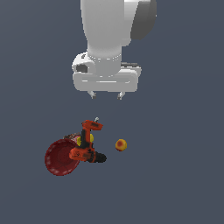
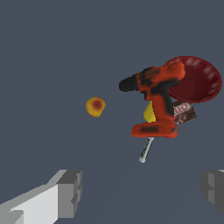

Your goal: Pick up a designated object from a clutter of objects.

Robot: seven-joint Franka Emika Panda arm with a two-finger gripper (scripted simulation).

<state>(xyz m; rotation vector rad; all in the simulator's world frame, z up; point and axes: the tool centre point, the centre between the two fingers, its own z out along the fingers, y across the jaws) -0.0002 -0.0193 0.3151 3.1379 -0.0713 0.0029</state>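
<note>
An orange-red power drill (image 1: 87, 144) with a black chuck lies across a dark red round bowl (image 1: 59, 158). It also shows in the wrist view (image 2: 156, 98), with the bowl (image 2: 197, 81) behind it. A small yellow piece (image 2: 149, 114) and a brownish item (image 2: 184, 112) are tucked under the drill. A small yellow-and-red round object (image 1: 121, 145) lies apart from the pile, also in the wrist view (image 2: 95, 106). A thin grey stick (image 2: 146, 150) lies by the drill's base. My gripper (image 1: 105, 95) hangs open and empty well above the pile.
The floor is a flat dark grey-blue surface (image 1: 175, 175). The white arm fills the upper middle of the exterior view. My fingers (image 2: 70, 192) show wide apart in the wrist view.
</note>
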